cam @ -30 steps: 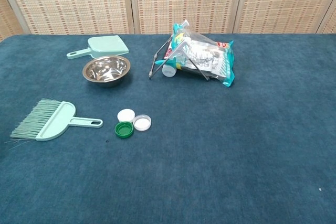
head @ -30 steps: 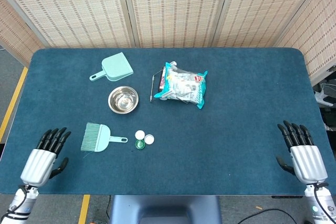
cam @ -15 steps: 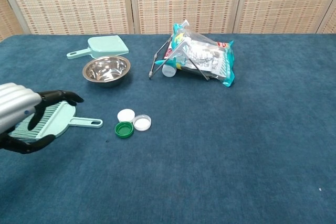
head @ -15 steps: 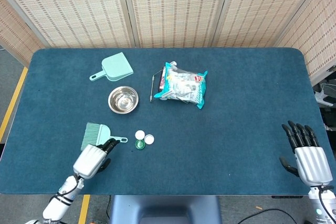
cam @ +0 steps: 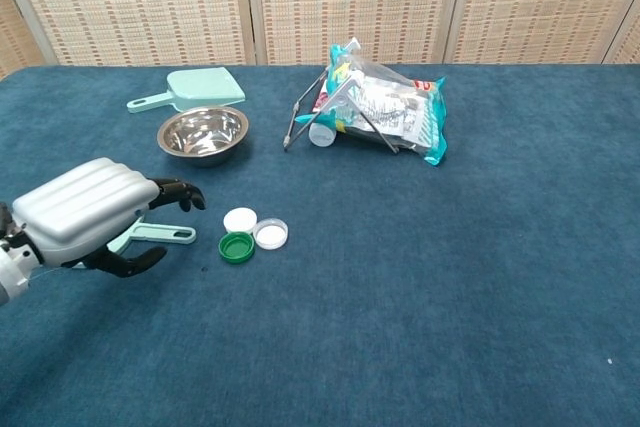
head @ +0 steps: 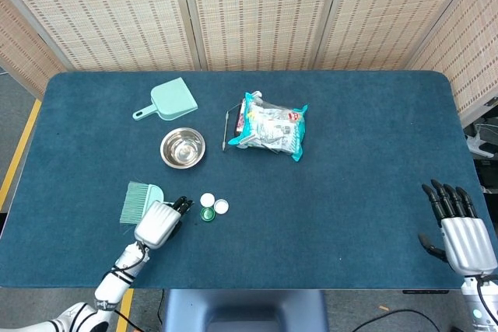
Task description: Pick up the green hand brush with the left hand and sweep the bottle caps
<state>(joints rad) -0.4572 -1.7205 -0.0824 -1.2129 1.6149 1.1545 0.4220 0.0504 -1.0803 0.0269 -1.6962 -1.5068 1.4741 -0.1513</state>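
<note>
— Where was the green hand brush (head: 140, 202)?
— On the blue table (head: 350, 153), left of the bottle caps (head: 210, 206). The left hand (head: 159, 223) hovered over its handle, fingers apart, gripping nothing.
— The right hand (head: 459, 231)?
— Spread and holding nothing at the table's right edge.

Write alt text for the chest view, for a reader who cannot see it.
The robot's left hand hovers over the green hand brush, hiding all but its handle, with three bottle caps just to the right on a blue table. Behind sit a steel bowl, a green dustpan and a plastic bag.
</note>
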